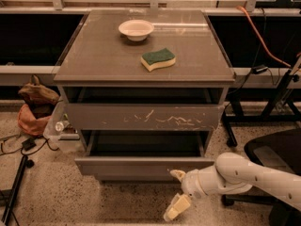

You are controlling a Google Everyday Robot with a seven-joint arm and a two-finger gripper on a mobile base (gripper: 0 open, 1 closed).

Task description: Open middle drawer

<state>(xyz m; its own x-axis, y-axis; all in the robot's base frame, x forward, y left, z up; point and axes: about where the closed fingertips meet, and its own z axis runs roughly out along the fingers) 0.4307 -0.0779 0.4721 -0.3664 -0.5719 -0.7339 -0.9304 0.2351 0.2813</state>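
Observation:
The middle drawer (136, 166) has a plain grey-brown front and stands pulled out from the cabinet, with a dark gap above it. Above it, the wider front with white scratch marks (146, 117) is also pulled out a little. My gripper (175, 193) is low at the front right of the cabinet, just below the right part of the middle drawer's front. It is open and empty. One finger (178, 174) is near the front's lower edge and the other (172, 210) points down at the floor. A narrower front shows below.
A white bowl (136, 29) and a green-and-yellow sponge (158, 59) lie on the cabinet top (94, 60). A brown and orange bag (34, 105) sits on the floor at left. A black chair (275, 157) stands at right, behind my arm.

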